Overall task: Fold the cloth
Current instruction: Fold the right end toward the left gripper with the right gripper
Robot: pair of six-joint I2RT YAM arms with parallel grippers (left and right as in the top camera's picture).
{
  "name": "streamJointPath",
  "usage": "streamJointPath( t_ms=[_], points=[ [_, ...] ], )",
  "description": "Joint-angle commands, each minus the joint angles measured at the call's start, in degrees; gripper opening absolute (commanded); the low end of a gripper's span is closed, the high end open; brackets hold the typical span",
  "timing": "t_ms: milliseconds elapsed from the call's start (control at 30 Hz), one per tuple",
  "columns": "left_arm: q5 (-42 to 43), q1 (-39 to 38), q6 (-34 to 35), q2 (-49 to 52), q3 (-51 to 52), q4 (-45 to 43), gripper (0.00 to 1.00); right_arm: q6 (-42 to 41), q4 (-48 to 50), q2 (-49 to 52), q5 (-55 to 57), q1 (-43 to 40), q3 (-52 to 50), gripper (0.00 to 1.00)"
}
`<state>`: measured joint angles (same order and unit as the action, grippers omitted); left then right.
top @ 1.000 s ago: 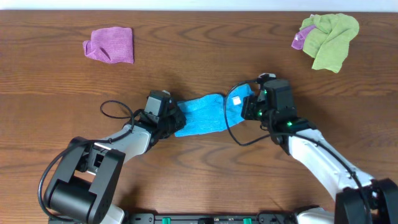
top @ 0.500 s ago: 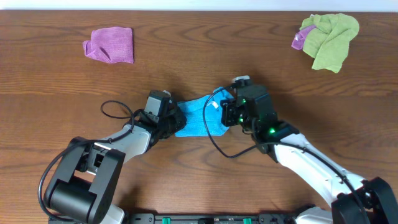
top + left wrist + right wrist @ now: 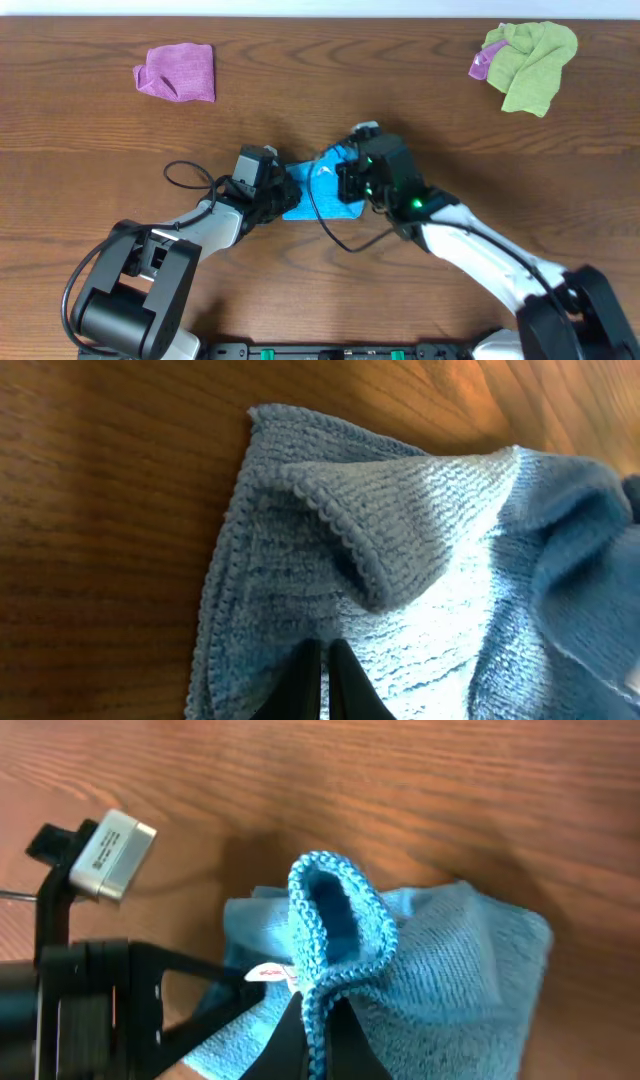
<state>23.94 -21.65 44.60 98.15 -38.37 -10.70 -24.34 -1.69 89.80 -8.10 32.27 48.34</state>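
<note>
Overhead: cloth (image 3: pixel 303 192) bunched on tabletop (image 3: pixel 330 100); right jaws pinch raised edge, left jaws pinch opposite end, just beside.

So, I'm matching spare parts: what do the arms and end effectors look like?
The left arm and right arm have white links and black bases. The left end effector and right end effector are black with thin dark fingers. Black cables loop beside each wrist; green lights glow on the right one.
</note>
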Motion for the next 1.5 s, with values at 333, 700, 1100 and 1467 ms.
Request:
streamJointPath(
  t_ms=[333,700,1100,1467],
  points=[
    [3.3,2.2,-6.3,-1.3,-5.0,4.9,0.06,1.2,-4.8,5.9,-0.1,3.7,9.9,0.01],
    [-0.1,6.0,-14.0,-7.8,-5.4,15.2,0.06,0.8,-4.7,7.0,0.1,6.6,9.9,0.01],
    [-8.1,9.2,-17.4,-14.2,-5.4,24.5,0.06,0.4,-4.9,13.1,0.1,10.1,14.9,0.01],
    [-9.1,12.3,-17.4,-14.8,-5.4,26.5,0.06,2.9,-6.5,16.3,-3.5,12.0,17.2,0.14]
  ],
)
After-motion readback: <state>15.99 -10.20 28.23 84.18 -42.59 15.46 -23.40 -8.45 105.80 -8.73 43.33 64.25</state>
